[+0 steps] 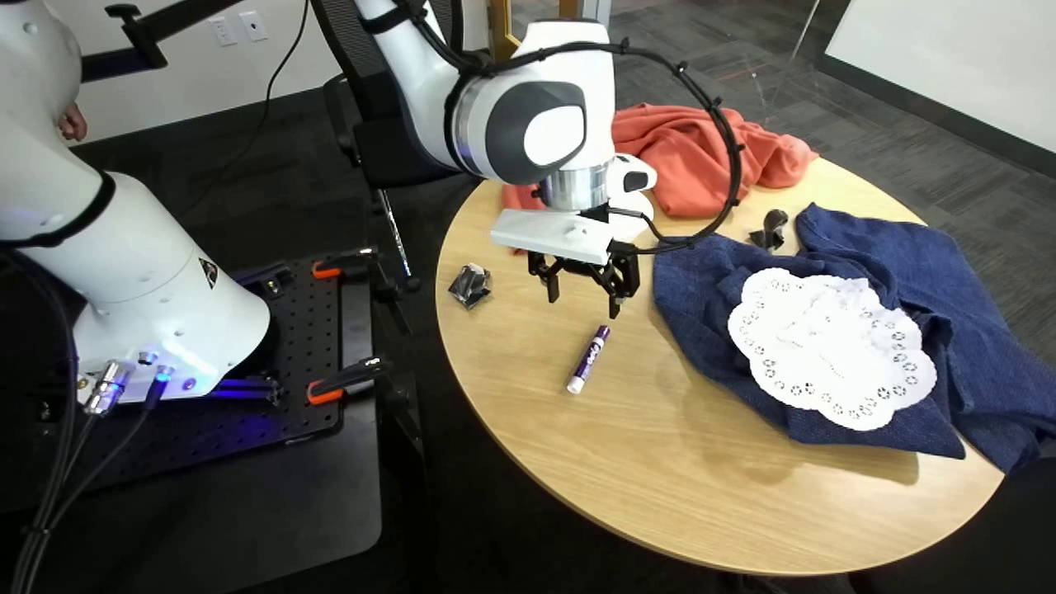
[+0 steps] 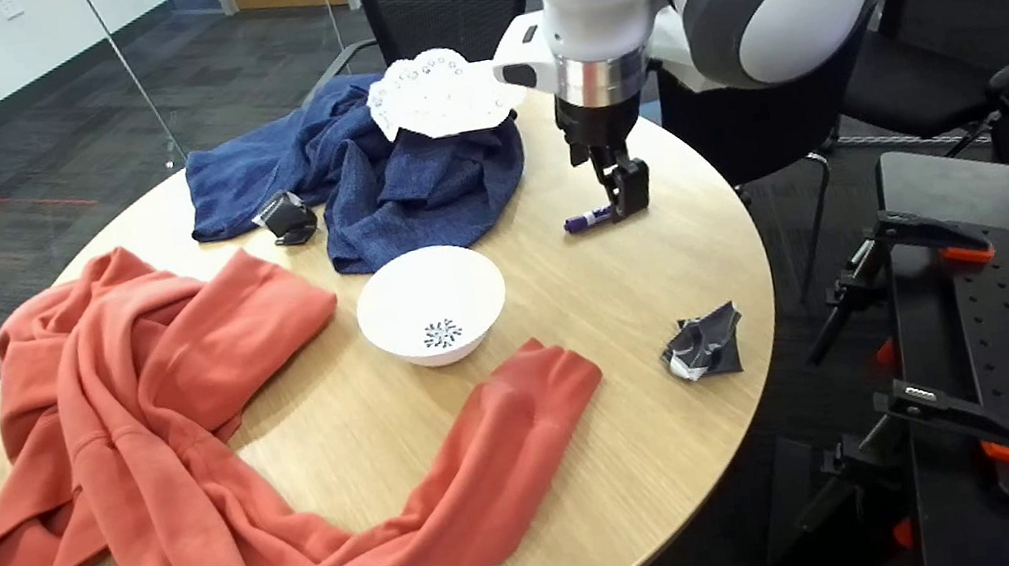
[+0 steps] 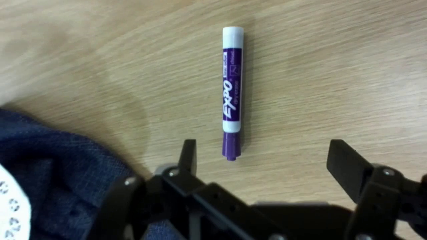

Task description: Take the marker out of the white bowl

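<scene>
On the table (image 1: 676,470), the marker (image 3: 232,93) reads "EXPO dry erase", end effector (image 3: 262,151) spread wide.

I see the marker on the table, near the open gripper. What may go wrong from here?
The marker looks round and lies on the table, so a light touch might roll it. In the wrist view, its purple cap appears off-centre in the opening of the gripper, so closing might push it aside. The blue cloth shows beside the gripper there, so a low sideways move might drag it.
</scene>
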You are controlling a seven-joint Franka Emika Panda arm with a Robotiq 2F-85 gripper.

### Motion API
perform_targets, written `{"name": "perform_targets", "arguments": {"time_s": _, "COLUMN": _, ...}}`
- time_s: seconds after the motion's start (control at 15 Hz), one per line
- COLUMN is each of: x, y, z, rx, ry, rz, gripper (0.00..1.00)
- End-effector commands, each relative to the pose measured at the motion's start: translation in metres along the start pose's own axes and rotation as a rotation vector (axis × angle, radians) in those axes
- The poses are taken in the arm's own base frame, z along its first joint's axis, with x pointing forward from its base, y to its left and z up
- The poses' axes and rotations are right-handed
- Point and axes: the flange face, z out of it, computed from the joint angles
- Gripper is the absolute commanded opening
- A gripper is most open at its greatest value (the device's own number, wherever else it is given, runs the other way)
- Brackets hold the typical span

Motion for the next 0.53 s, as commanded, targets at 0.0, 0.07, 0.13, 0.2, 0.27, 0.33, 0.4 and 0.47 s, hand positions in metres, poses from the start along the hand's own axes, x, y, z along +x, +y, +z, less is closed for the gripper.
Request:
{"name": "perform_targets", "arguments": {"time_s": 0.0, "x": -0.008, "y": 0.004, "z": -0.025, "rx": -0.044, "ry": 0.021, "rz": 0.019, "gripper": 1.00}}
{"name": "perform_targets", "arguments": {"time_s": 0.07, "x": -0.008, "y": 0.006, "z": -0.028, "rx": -0.051, "ry": 0.024, "rz": 0.018, "gripper": 1.00}}
{"name": "perform_targets", "arguments": {"time_s": 0.13, "x": -0.009, "y": 0.006, "z": -0.030, "rx": -0.052, "ry": 0.023, "rz": 0.019, "gripper": 1.00}}
{"name": "perform_targets", "arguments": {"time_s": 0.2, "x": -0.001, "y": 0.009, "z": -0.019, "rx": -0.039, "ry": 0.020, "rz": 0.006, "gripper": 1.00}}
{"name": "perform_targets", "arguments": {"time_s": 0.27, "x": -0.001, "y": 0.009, "z": -0.020, "rx": -0.040, "ry": 0.022, "rz": 0.006, "gripper": 1.00}}
{"name": "perform_targets", "arguments": {"time_s": 0.33, "x": -0.001, "y": 0.008, "z": -0.020, "rx": -0.038, "ry": 0.023, "rz": 0.005, "gripper": 1.00}}
{"name": "perform_targets", "arguments": {"time_s": 0.4, "x": 0.000, "y": 0.008, "z": -0.019, "rx": -0.036, "ry": 0.022, "rz": 0.004, "gripper": 1.00}}
{"name": "perform_targets", "arguments": {"time_s": 0.47, "x": 0.000, "y": 0.007, "z": -0.018, "rx": -0.035, "ry": 0.021, "rz": 0.004, "gripper": 1.00}}
